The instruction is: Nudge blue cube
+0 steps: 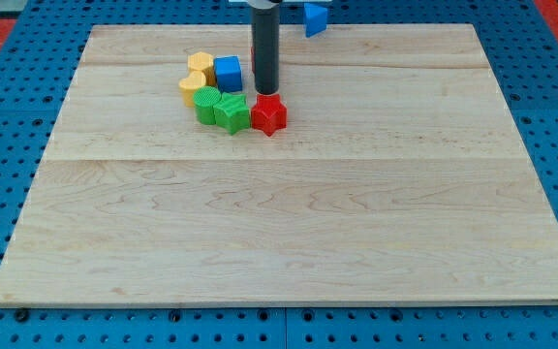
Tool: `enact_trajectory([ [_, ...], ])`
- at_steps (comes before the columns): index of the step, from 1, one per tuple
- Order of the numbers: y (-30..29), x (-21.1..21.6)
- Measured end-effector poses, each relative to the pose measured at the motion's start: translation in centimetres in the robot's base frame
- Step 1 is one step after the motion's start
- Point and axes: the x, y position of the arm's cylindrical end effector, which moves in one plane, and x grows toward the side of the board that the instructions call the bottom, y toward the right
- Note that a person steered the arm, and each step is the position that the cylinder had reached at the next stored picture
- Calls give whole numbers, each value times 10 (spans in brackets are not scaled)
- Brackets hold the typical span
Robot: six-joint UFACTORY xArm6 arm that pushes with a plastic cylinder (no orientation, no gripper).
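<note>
My tip [265, 92] stands just right of the blue cube [228, 74] (no jaws, no readable writing).

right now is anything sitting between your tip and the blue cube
Nothing visible does. My tip sits just to the view's right of the blue cube, with only a narrow strip of bare board between them. The red block lies just below my tip toward the view's bottom, off that line.

My tip [265, 92] sits just right of the blue cube [228, 74], w/ red star-shaped block [268, 115] directly below. Yellow [197, 76] & green [220, 109] blocks cluster at cube's left/bottom.
</note>
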Motion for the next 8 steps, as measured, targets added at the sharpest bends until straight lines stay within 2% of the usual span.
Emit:
enact_trajectory([
  [3,-30,-24],
  [4,-10,-20],
  [8,-72,1],
])
